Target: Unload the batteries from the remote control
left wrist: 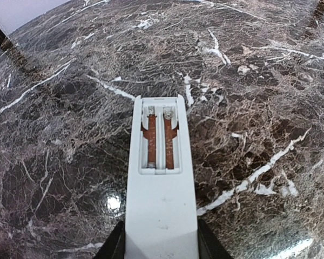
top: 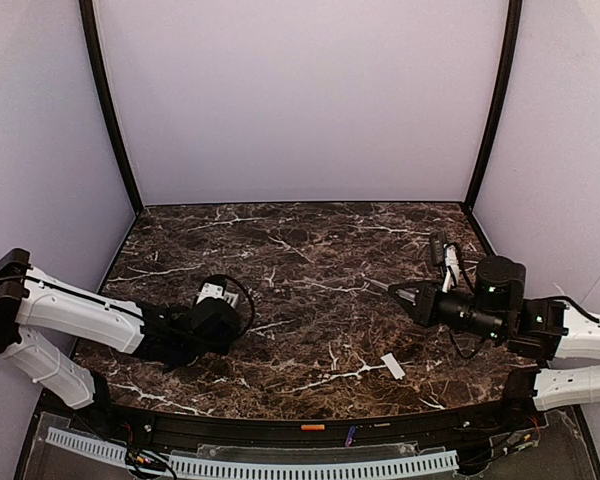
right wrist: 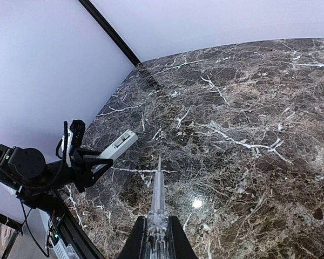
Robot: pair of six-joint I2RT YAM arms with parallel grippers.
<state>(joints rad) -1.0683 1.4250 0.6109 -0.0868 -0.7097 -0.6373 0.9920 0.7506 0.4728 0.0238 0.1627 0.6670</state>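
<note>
Remote (left wrist: pixel 161 210) sits clamped between the fingers (left wrist: pixel 114 245) of my left gripper (left wrist: pixel 161 247). I hold it by its near end, and the far end juts out over the table (left wrist: pixel 270 81). Its back faces my left wrist camera, and the recess (left wrist: pixel 160 164) there is uncovered. It is empty, its bare springs and brown-red floor showing. Both batteries are out, lying at the front edge of the table.

My right gripper (right wrist: pixel 157 233) has its jaws closed tight on a tool (right wrist: pixel 158 197), a slim clear shaft that narrows to a fine metal point. The point sticks straight out ahead of the fingers, above the table. It aims across toward the remote but is well apart from it.

From the top camera, my left gripper is at the left side of the table and my right gripper at the right side, the two facing each other. A small flat white cover (top: pixel 393 366) lies on the table near the front edge, just in front of my right gripper and apart from both.
</note>
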